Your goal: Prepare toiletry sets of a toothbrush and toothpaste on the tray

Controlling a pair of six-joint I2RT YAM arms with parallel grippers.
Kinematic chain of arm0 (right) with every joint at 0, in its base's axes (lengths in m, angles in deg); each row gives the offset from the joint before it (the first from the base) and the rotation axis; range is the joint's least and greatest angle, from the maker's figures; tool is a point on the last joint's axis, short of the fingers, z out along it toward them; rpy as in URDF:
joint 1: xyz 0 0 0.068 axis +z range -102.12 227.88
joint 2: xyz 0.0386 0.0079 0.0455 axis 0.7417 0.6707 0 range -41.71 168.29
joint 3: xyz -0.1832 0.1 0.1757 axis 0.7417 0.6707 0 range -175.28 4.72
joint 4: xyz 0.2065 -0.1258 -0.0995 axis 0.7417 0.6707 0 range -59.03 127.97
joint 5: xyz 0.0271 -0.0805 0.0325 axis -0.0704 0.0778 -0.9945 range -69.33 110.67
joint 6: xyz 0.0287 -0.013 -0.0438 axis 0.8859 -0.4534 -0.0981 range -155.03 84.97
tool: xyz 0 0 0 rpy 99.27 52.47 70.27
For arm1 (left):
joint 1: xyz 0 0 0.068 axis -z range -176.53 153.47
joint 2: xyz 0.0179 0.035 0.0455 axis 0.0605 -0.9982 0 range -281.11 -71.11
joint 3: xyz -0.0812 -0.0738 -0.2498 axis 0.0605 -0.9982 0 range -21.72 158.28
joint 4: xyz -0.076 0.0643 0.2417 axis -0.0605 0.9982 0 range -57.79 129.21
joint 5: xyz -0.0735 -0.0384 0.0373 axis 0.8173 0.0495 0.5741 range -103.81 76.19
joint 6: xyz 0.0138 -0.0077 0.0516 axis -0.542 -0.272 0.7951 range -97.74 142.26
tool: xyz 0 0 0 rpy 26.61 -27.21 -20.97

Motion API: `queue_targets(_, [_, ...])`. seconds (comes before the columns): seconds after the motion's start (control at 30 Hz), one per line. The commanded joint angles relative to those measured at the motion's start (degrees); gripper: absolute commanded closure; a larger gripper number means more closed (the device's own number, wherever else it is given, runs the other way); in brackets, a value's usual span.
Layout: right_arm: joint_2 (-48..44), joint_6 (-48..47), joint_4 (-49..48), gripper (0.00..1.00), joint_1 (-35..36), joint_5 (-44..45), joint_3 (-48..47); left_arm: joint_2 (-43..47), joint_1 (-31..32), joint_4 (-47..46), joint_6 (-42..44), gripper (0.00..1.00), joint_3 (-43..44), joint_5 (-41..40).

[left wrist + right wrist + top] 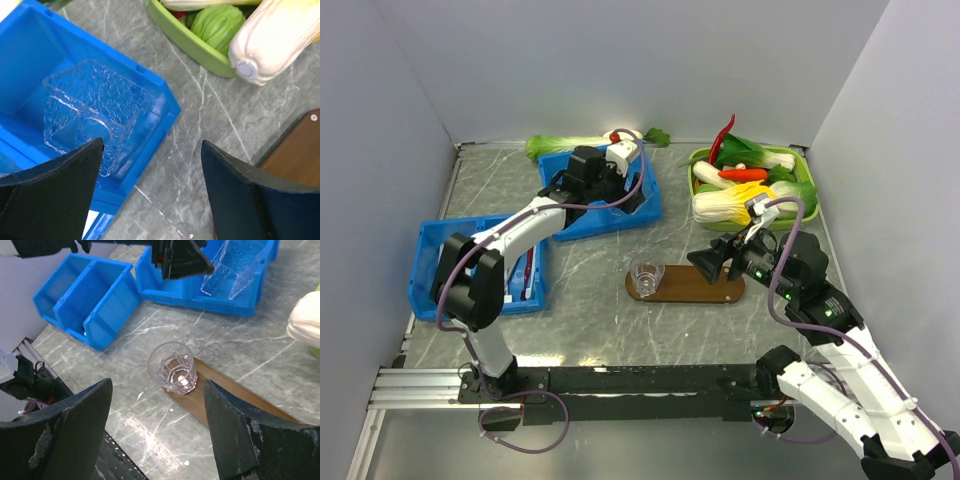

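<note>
1. My right gripper (157,383) hangs over the tray (230,390), fingers spread wide with nothing between them. Its wrist view looks down on the clear cup (173,368), which stands upright on the tray's left end and touches neither finger.
2. My left gripper (151,145) is spread as well and empty. It hovers behind and left of the tray, above the corner of a blue bin (150,100) that faces the tray.
3. Only the overhead view gives the tray's whole outline: a brown oblong lying crosswise, the cup at one end and my right fingers above the other half.
4. My left wrist view shows what that bin holds, a clear textured square box (85,115). It also shows a pale vegetable (275,40) jutting over the rim of the green tray (195,47) behind the tray.
5. The overhead view looks into the double bin (480,262) left of the tray. Slim red and white things lie in its right compartment, too small to tell brushes from tubes.
6. Bare grey table (590,330) separates the tray from both bins and runs from its near edge toward my bases. The green tray sits close behind the tray's right end.
</note>
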Motion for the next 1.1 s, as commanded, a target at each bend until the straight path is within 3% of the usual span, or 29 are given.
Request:
queue_targets(0.0, [-1.35, -1.12, 0.35, 0.20, -0.39, 0.79, -2.75, -1.57, -0.95, -2.99, 1.49, 0.17, 2.77, 2.14])
queue_targets(0.27, [-1.18, -1.03, -1.06, 0.20, -0.38, 0.87, -2.05, -5.79, -2.45, -3.60, 1.14, 0.23, 3.74, 6.27])
queue_targets(1.07, [-0.56, -2.43, -1.49, 0.21, -0.39, 1.48, -1.43, -14.23, -2.71, -3.26, 2.54, 0.36, 8.75, 3.02])
